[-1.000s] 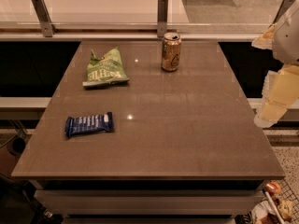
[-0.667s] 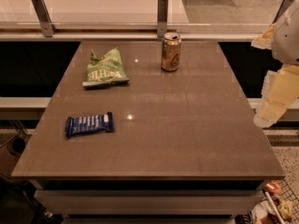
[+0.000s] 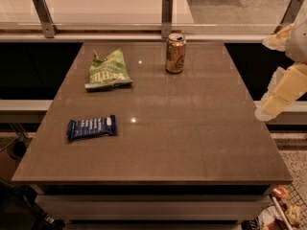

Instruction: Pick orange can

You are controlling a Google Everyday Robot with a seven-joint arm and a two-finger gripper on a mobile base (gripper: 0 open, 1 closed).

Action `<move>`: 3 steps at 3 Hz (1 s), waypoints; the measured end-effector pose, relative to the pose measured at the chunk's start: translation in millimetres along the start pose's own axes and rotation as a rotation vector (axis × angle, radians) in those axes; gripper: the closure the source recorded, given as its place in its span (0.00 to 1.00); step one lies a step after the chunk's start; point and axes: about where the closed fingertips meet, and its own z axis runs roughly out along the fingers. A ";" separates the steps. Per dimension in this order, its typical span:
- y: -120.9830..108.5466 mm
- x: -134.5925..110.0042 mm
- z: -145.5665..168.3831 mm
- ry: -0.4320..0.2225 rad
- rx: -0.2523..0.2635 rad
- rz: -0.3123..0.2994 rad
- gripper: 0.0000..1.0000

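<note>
The gripper hangs at the right edge of the view, just off the right side of the brown table and above the level of its top. Only its pale, cream-coloured casing shows (part of it is cut off by the frame), and whether it is apart or together cannot be told. It holds nothing that can be seen.

The orange can stands upright well apart from the gripper, off to its left and farther back, near the table's far edge. Its silver top rim faces up and a pale label mark shows on its side.

Farther left of the gripper, beyond the can, a green chip bag lies flat on the tabletop. A blue snack bar wrapper lies farthest from the gripper, toward the near left part of the table. Behind the can, a metal post rises from the rail along the far edge.
</note>
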 end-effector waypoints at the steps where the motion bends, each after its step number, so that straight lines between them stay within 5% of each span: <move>1: -20.6 -1.9 16.6 -0.117 0.034 0.072 0.00; 3: -80.0 -24.1 57.4 -0.357 0.139 0.174 0.00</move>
